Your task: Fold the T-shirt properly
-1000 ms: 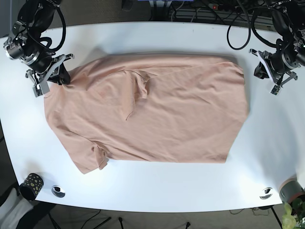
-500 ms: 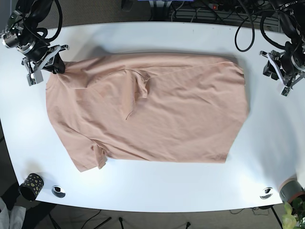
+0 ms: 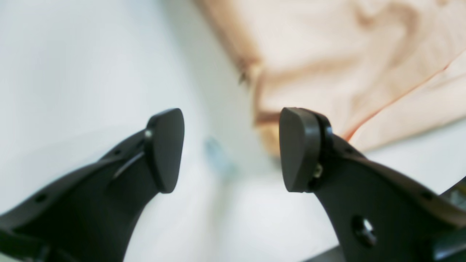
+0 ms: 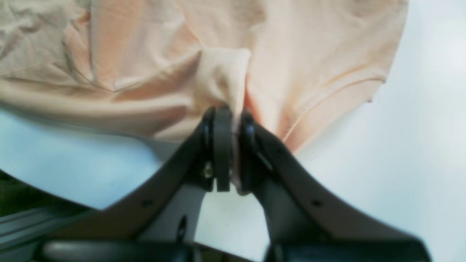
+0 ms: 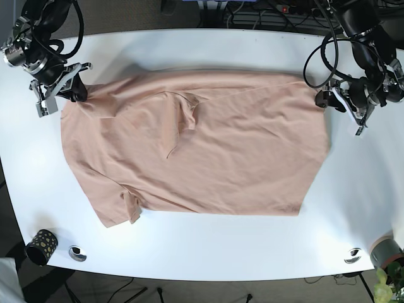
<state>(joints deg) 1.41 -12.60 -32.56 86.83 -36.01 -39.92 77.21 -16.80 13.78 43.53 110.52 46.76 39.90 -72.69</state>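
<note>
T-shirt [image 5: 196, 145]: spread flat on the white table [image 5: 189, 246], long axis running across the base view, one sleeve at lower left.
Right gripper [image 4: 231, 145]: jaws pinched tight on a raised tuft of fabric at the shirt's far-left corner in the base view.
Left gripper [image 3: 231, 149]: jaws wide apart, nothing between them, over bare table just beside the shirt's opposite corner.
Key relation: hem corner [image 3: 262, 120] ahead of and slightly toward the right-hand pad, close but not touching.
Nearer arm: left, judged next to close on that corner.
Wrist views: show the grip and the gap.
Base view: shows only both arms at opposite ends of the shirt.
</note>
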